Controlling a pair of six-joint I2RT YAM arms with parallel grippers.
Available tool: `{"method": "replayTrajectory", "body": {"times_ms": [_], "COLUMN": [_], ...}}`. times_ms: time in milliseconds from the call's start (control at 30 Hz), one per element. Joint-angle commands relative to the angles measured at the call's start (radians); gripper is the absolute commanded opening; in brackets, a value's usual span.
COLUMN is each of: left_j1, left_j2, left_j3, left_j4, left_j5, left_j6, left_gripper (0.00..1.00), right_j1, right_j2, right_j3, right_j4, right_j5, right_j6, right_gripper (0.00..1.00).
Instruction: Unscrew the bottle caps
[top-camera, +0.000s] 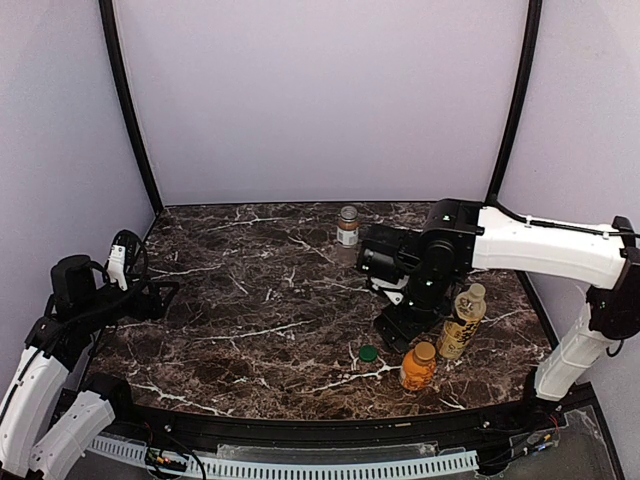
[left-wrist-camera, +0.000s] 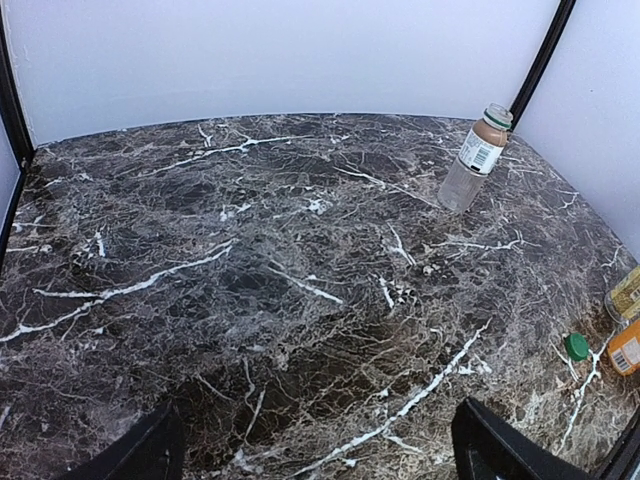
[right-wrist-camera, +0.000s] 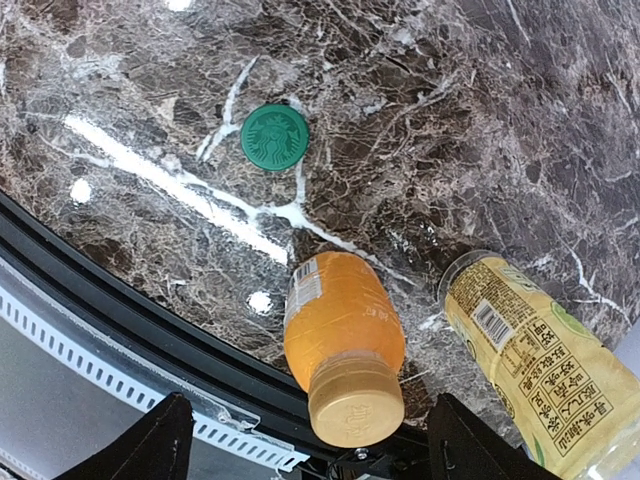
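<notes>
The table (top-camera: 250, 300) is showing dark brown marble streaked with white veins. At the far side, the brownish bottle (top-camera: 347, 227) is wearing a white label. At the near right, the orange bottle (top-camera: 417, 368) is carrying a tan cap, the taller bottle (top-camera: 462, 322) is showing a yellow label with dark print, and a loose green cap (top-camera: 368, 353) is bearing a round logo.

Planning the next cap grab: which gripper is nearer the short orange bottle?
Right. The right gripper hangs just above and beside the orange bottle. The left gripper sits far off, near the left edge of the table.
</notes>
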Motion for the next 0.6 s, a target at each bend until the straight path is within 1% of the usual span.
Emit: {"method": "replayTrajectory", "body": {"times_ms": [0,200,267,400,533,567], "left_j1": [0.009,0.010,0.009,0.011,0.011,0.011], "left_j2": [0.001,0.006,0.005,0.005,0.005,0.005], "left_j3": [-0.010,-0.009,-0.009,-0.010,-0.010,-0.010], "left_j4": [0.011,0.012,0.012,0.012,0.012,0.012], "left_j5": [0.017,0.021,0.022,0.025,0.025,0.024], "left_j6": [-0.003,-0.005,-0.004,-0.003,-0.003,-0.003], "left_gripper": [0.93,0.92,0.92,0.92,0.92,0.92], "right_j1": [0.000,-0.023,-0.028,-0.029,-0.030,-0.030], "right_j2": [0.012,0.003,-0.002,-0.014,-0.018,-0.020], "right_j3": [-0.036,-0.135,-0.145,-0.141,-0.153,-0.158], "right_j4": [-0.153,-0.146,-0.137,-0.094,-0.087,-0.090], "right_j5": [0.036,0.008,0.009,-0.009,-0.025,-0.031], "right_j6": [0.054,0.082,0.089,0.073,0.066,0.067], "right_gripper": [0.79,0.78,0.76,0.68,0.57,0.56]}}
